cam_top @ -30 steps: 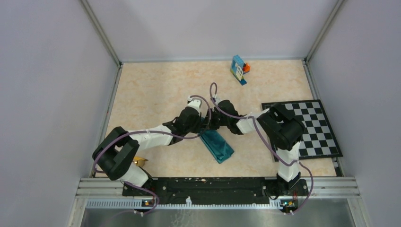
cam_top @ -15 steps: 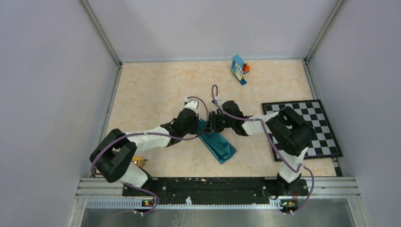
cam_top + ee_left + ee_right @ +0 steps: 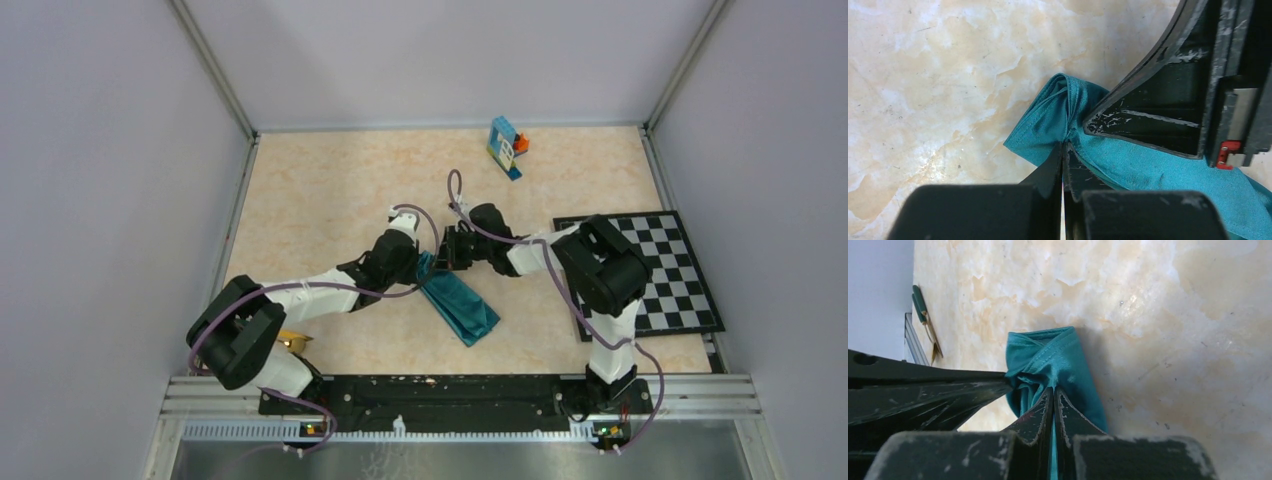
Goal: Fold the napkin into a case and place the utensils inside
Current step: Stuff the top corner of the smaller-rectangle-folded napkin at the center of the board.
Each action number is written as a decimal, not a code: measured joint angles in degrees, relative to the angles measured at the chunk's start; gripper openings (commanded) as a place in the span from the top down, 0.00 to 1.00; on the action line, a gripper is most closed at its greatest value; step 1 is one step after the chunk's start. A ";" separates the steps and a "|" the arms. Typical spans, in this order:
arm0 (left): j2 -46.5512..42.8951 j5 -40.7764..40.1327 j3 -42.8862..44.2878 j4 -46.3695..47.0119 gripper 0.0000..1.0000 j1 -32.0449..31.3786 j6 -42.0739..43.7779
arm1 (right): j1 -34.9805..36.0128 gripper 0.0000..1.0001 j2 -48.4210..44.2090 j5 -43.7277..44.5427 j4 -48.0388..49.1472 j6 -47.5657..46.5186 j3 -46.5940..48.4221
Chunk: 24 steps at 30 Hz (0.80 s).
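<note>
The marbled desk (image 3: 330, 190) carries everything. The checkerboard mat (image 3: 670, 270) lies well off to the right of the right tool and plays no part here.

The napkin (image 3: 462, 305) is already a narrow teal strip. It trails back from both tools toward the arm bases, and its bunched far end sits right at their tips.

The left tool (image 3: 1064, 145) is pressed together on a thin edge of that end. In its own wrist view the right arm's dark finger lies just beside it, touching the same cloth. The right tool (image 3: 1053, 389) is likewise pinched onto the napkin, with a sliver of teal showing between its closed fingers.

The toy blocks (image 3: 507, 145) stand well beyond both tools, by the far wall. The utensils (image 3: 923, 310), gold with green handles, lie well behind the left tool at the desk's edge, near that arm's base.

The main risk I see is crowding. Both tools grip one small corner nearly on top of each other, so a slight sideways move could knock their fingers together. Each holds only a thin bite, so a pull in opposing directions might slip the cloth free or drag the folds open. That would spoil the pocket before the utensils are fetched.
</note>
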 measured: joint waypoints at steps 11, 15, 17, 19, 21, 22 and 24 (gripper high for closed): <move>-0.02 0.39 0.00 -0.15 1.00 0.07 0.02 | 0.72 1.00 2.91 -2.01 1.97 1.66 1.14; -0.02 0.42 0.00 -0.35 1.00 0.07 0.04 | 1.64 1.00 2.91 -2.40 2.49 2.36 1.14; -0.02 0.42 0.00 -0.42 1.00 0.11 0.02 | 2.16 1.00 2.91 -2.64 3.06 2.89 1.16; -0.02 0.42 0.00 -0.46 1.00 0.15 0.02 | 2.75 1.00 2.91 -2.67 3.52 3.26 1.14; -0.02 0.39 0.00 -0.63 1.00 0.17 0.04 | 3.43 1.00 2.91 -2.58 3.69 3.58 1.14; -0.02 0.37 0.00 -0.85 1.00 0.20 0.04 | 3.72 1.00 2.91 -2.32 3.65 3.58 1.14; -0.07 0.37 0.00 -1.20 1.00 0.26 0.04 | 4.02 1.00 2.91 -1.88 3.52 3.61 1.14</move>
